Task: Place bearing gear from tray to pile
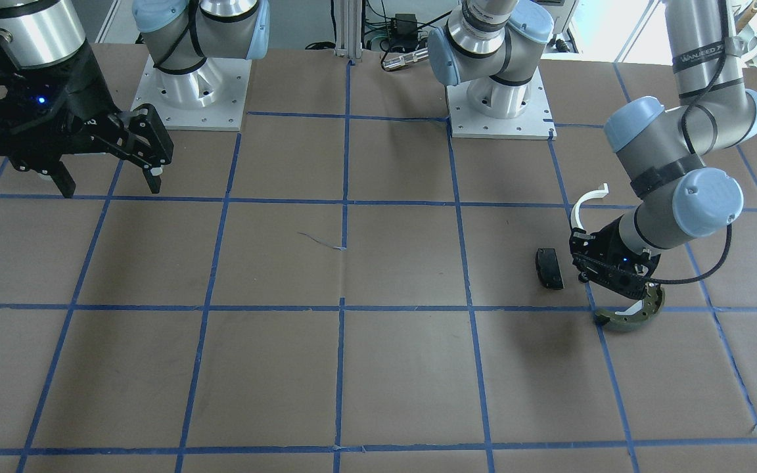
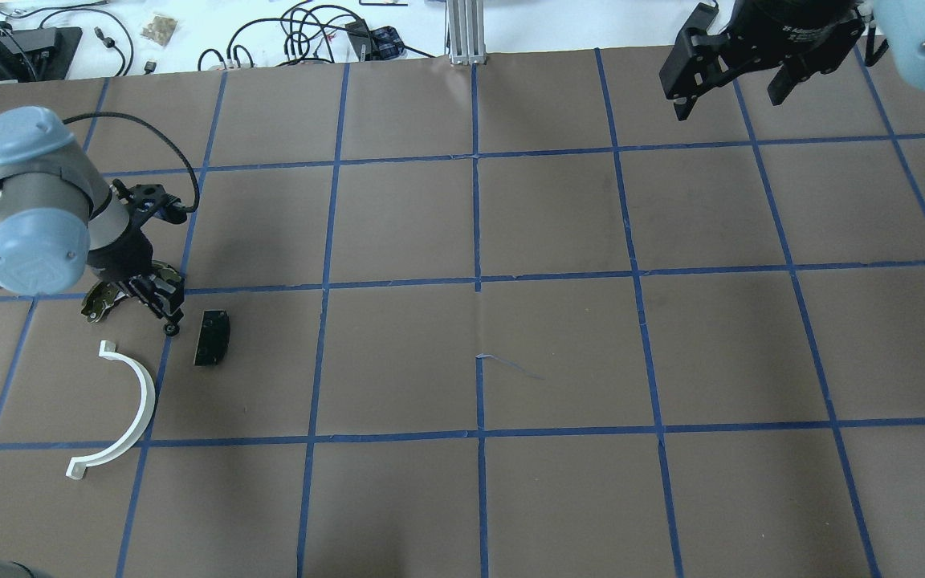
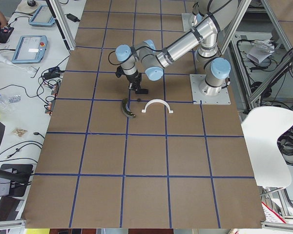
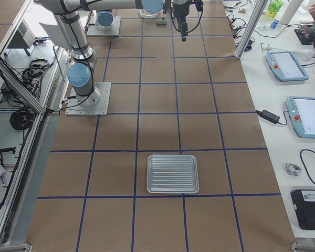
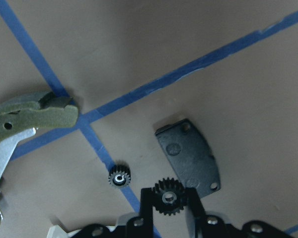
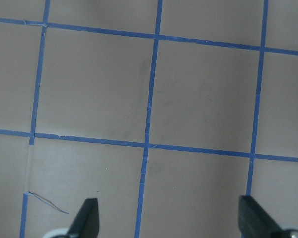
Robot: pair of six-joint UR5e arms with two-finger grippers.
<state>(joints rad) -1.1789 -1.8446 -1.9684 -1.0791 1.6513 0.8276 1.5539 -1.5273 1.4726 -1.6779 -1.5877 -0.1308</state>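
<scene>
The bearing gear [image 5: 167, 198] is sitting pinched between the fingers of the left claw [image 5: 167, 191], hovering over the pile beside the black pad [image 5: 188, 157] and a second small gear [image 5: 119, 176]. Carrying is seemingly done, with only release remaining. The right claw [image 2: 727, 90] is hanging open, well apart.

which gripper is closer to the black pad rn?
Left. The left gripper, holding a gear, hovers right beside the black pad; the right gripper is across the table, far from it.
</scene>
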